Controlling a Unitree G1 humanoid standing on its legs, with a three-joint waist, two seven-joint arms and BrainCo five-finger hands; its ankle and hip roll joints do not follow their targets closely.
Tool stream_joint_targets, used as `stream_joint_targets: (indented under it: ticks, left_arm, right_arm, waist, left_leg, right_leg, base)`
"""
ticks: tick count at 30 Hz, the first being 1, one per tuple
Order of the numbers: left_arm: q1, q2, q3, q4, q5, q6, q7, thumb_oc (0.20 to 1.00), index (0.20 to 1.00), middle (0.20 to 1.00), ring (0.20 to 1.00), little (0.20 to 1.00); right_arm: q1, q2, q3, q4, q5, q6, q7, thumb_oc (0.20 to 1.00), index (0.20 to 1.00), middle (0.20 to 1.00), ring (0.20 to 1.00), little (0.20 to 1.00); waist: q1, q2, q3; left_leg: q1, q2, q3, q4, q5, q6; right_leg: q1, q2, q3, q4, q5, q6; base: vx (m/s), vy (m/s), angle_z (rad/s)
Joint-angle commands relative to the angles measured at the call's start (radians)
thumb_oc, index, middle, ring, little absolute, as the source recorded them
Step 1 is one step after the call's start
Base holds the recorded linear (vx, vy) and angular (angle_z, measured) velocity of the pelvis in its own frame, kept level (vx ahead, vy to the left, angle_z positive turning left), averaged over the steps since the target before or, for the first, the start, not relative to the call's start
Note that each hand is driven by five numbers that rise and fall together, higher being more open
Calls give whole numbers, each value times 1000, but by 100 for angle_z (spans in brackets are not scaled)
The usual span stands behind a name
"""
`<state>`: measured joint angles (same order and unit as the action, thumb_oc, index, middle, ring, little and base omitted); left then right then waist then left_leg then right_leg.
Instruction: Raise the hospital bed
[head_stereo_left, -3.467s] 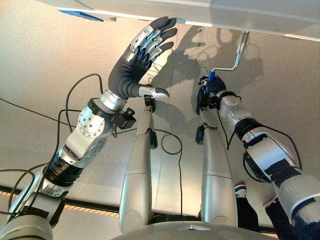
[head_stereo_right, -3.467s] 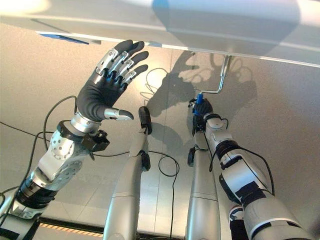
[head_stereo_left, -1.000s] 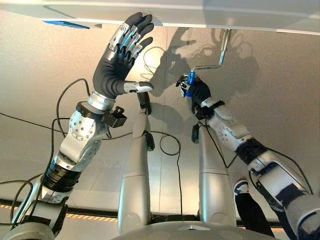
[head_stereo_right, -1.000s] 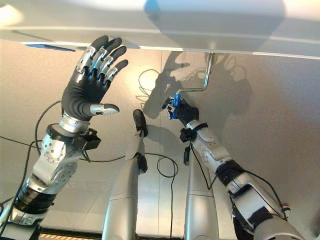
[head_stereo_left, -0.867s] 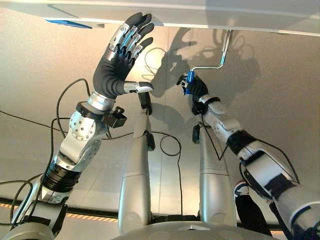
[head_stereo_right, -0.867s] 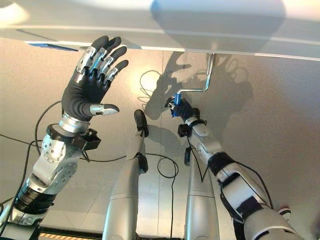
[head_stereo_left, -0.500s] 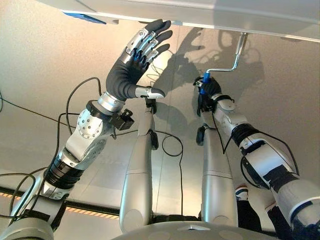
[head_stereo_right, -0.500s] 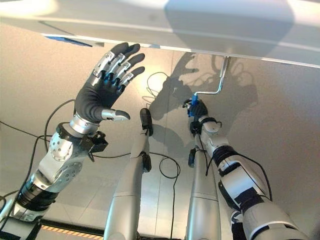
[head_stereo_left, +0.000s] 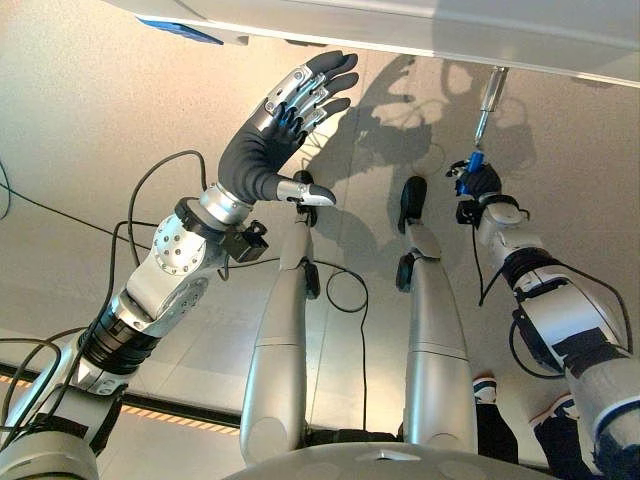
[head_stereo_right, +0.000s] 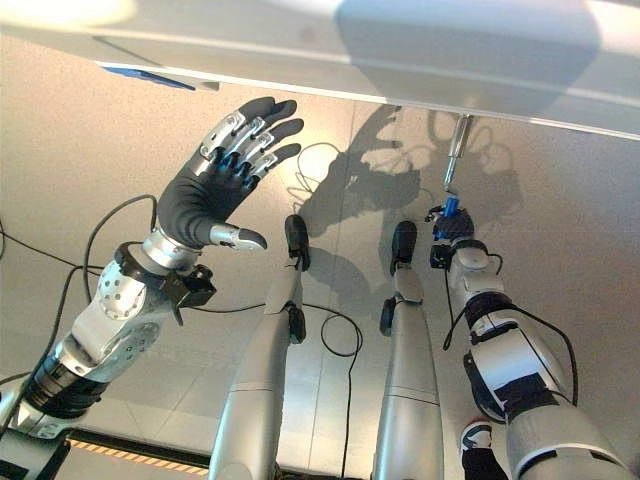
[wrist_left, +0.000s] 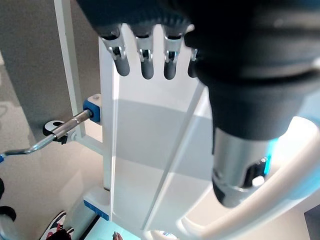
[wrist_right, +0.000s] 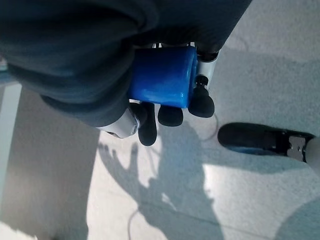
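Hospital bed (head_stereo_left: 420, 25): white frame, smooth flat panels with straight edges, running across the far side of the scene above both arms; a blue corner cap (wrist_left: 93, 109) showed on it in the left wrist view.

Crank handle (head_stereo_left: 485, 100): thin, shiny metal rod, hanging down from the bed's lower edge on the robot's right. It ended in a smooth, cylindrical blue grip (wrist_right: 162, 76) of plastic look.

Right hand (head_stereo_left: 478, 182): clenched round the blue grip, directly below the rod; dark-tipped fingers (wrist_right: 172, 114) curled under the cylinder in the right wrist view.

Left hand (head_stereo_left: 270, 140): released, fingers straight and spread, thumb out to the side, palm cover dark and ribbed. It was raised just below the bed's edge, well apart from the crank; whether the fingertips touched the frame could not be told.

Floor (head_stereo_left: 90, 130): pale beige, smooth and matt, with open room to the left of the left arm and to the right of the crank. The stretch between the two hands held the robot's own legs and feet, a loose black cable and cast shadows.
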<state>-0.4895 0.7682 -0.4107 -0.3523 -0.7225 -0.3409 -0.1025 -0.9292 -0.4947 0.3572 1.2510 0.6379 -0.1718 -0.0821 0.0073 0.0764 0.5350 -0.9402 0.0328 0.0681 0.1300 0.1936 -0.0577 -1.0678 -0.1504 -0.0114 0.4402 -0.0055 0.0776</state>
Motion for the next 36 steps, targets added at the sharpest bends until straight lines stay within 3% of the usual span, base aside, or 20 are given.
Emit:
stream_joint_targets:
  ticks: [1,11,12,13,17,21,26,27,31,36]
  left_arm:
    - [0,-24,20,-79,6,-50,-10,1000,1000,1000,1000,1000]
    - [2,-38,24,-78,4,-50,0,1000,1000,1000,1000,1000]
    - [3,-40,23,-75,2,-50,1,1000,1000,1000,1000,1000]
    - [4,-42,26,-71,3,-51,1,1000,1000,1000,1000,1000]
    - [36,-58,23,-21,1,-43,-6,1000,1000,1000,1000,1000]
    - [91,-127,-5,166,-17,-24,-5,1000,1000,1000,1000,1000]
    - [157,-250,-1,728,278,12,95,1000,1000,1000,1000,1000]
    - [157,-251,-2,729,278,10,95,1000,1000,1000,1000,1000]
    - [203,-348,25,1056,401,27,131,1000,1000,1000,1000,1000]
    - [234,-425,103,1328,456,59,166,1000,1000,1000,1000,1000]
  right_arm:
    - [35,-61,14,36,-30,-4,-35,200,200,200,200,200]
    - [36,-38,14,29,-34,-8,-50,200,200,200,200,200]
    - [38,-36,15,26,-32,-8,-48,498,498,498,498,498]
    - [44,-33,21,16,-29,-9,-40,1000,1000,1000,1000,1000]
    - [84,-30,26,-13,-7,-13,-11,1000,1000,1000,1000,1000]
    - [137,-13,18,-32,-16,-15,-8,1000,1000,1000,1000,1000]
    - [255,24,-34,-42,-56,-9,-9,1000,1000,1000,1000,1000]
    - [256,23,-35,-42,-56,-9,-9,1000,1000,1000,1000,1000]
    - [364,42,-81,-54,-82,-21,-13,1000,1000,1000,1000,1000]
    - [478,57,-95,-80,-133,-24,-13,1000,1000,1000,1000,1000]
  waist:
    - [-36,51,-15]
    - [-42,48,-15]
    - [-43,48,-15]
    - [-43,46,-15]
    - [-48,41,-15]
    - [-56,32,-15]
    - [-63,18,-15]
    - [-63,19,-15]
    - [-69,8,-15]
    - [-76,-15,-15]
  left_leg:
    - [52,-22,21,140,-169,1]
    - [59,-21,23,143,-169,1]
    - [60,-21,22,142,-169,1]
    - [63,-21,22,139,-167,0]
    - [75,-21,20,139,-164,-1]
    - [104,-21,19,133,-158,-2]
    - [227,-20,12,102,-149,-4]
    - [228,-20,12,101,-149,-4]
    - [362,-20,5,61,-145,-6]
    - [507,-16,-5,24,-147,-11]
  right_leg:
    - [91,14,-22,-163,99,91]
    - [98,16,-21,-162,101,88]
    - [100,17,-21,-163,102,88]
    - [103,16,-21,-165,103,88]
    - [120,16,-24,-169,104,87]
    - [154,14,-30,-176,107,88]
    - [277,9,-40,-188,104,91]
    - [279,9,-41,-189,104,91]
    - [418,7,-56,-222,97,91]
    - [565,12,-72,-243,84,88]
  base:
    - [0,0,0]
    - [0,0,0]
    - [0,0,0]
    - [0,0,0]
    - [0,0,0]
    - [0,0,0]
    - [0,0,0]
    - [-5,-14,9]
    - [15,-28,6]
    - [37,-51,8]
